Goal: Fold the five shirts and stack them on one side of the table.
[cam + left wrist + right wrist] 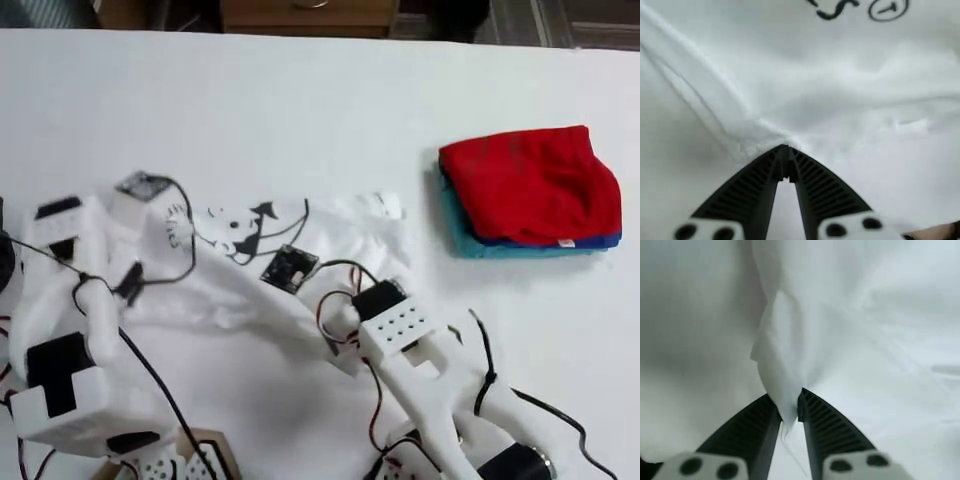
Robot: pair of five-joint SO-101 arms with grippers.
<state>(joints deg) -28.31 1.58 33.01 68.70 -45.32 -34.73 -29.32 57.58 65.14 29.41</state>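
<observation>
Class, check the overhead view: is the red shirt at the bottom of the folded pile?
No, the red shirt lies on top, over a blue shirt and a teal shirt.

Wide bare counter across the far side, open strip between the spread white shirt and the folded stack at the right, near edge crowded by the left arm, the right arm and their trailing cables.

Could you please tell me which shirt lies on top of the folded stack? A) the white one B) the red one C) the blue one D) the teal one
B: the red shirt tops the stack, with the edges of the blue shirt and the teal shirt showing beneath it.
</observation>
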